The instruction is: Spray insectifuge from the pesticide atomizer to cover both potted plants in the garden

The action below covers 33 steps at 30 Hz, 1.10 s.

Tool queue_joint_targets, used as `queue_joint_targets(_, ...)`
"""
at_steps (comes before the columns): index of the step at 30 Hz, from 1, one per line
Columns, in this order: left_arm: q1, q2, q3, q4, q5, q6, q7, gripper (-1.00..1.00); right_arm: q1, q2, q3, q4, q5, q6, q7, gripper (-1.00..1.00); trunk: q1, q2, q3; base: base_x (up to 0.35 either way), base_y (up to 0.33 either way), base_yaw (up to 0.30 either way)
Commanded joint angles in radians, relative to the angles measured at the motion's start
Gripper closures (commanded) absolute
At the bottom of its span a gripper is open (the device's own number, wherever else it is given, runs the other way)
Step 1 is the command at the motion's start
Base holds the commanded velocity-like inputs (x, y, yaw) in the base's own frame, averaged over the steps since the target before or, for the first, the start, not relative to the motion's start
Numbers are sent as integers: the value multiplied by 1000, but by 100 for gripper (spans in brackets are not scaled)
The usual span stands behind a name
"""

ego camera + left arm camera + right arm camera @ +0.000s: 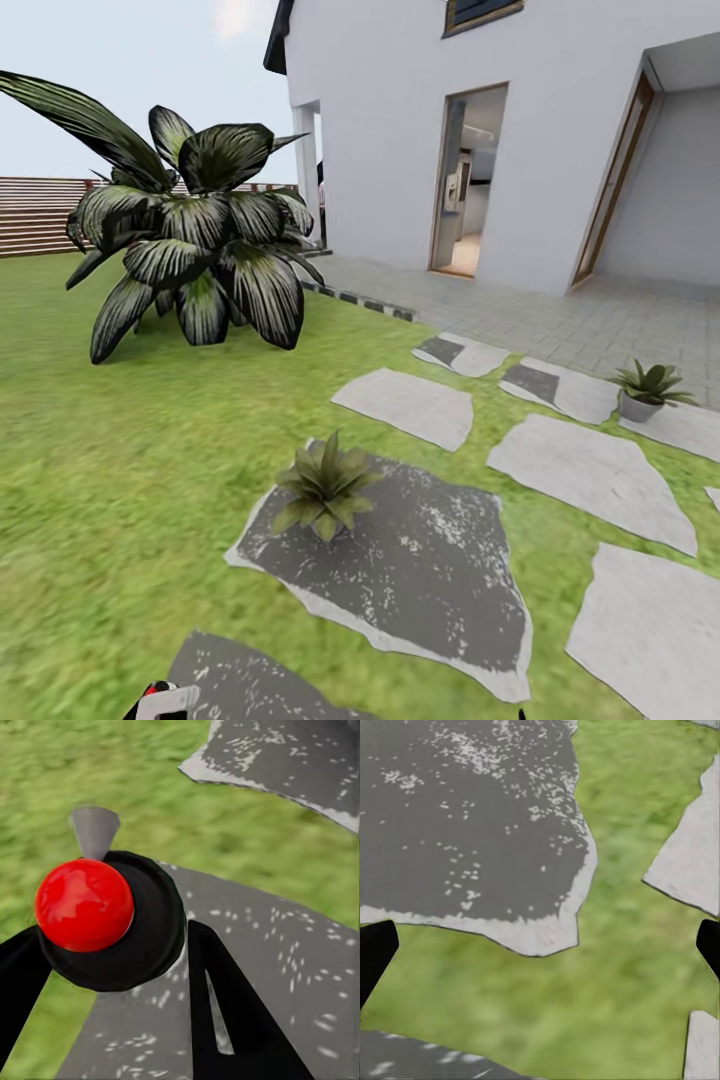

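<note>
- From the head, the garden lawn (120, 450) lay open and flat to my left, as far as the brown slat fence (30, 215).
- A huge dark plant with white-striped leaves (195, 250) stood at the far side of that grass, well apart from everything else.
- One potted plant (325, 487) sat on the far left part of a dark stepping stone (420, 570), close to the stone's edge with grass just beside it.
- The other potted plant (648, 388) stood far to the right on the rim of a pale stone (690, 425), near the paved yard (560, 310) before the white house (400, 130).
- Narrow grass strips ran between the stones.
- At the left wrist, my left claw (112, 967) held a dark round body with a red ball and a grey cone tip, which I took for the pesticide atomizer (150, 937) seen end-on; a black finger (232, 1020) pressed on each side.
- It hung over the edge of a dark speckled stone (285, 945), with grass beyond.
- At the right wrist, my right claw (540, 945) was spread wide and empty, its fingertips (375, 949) at opposite borders.
- Below it lay open grass (607, 967) between a dark stone's pale rim (540, 937) and a lighter stone (690, 862).
</note>
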Motion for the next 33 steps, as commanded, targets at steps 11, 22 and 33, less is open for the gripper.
queue_joint_targets(11, -1, -2, -1, 0, 3, -3, 2, 100, -1, 4, -3, 4, 8, -2, 1, -100, 0, 0, -1, 299, 0, 0)
queue_joint_targets(22, -5, -3, -13, -2, -6, 2, -6, 100, -1, 7, 36, -6, 31, 0, 4, -100, 0, 0, -1, 71, 0, 0)
queue_joint_targets(33, -118, 5, -132, -19, -348, 85, -407, 100, -131, 8, 417, -61, 305, 8, 27, -100, 0, 0, -1, 1, 0, 0)
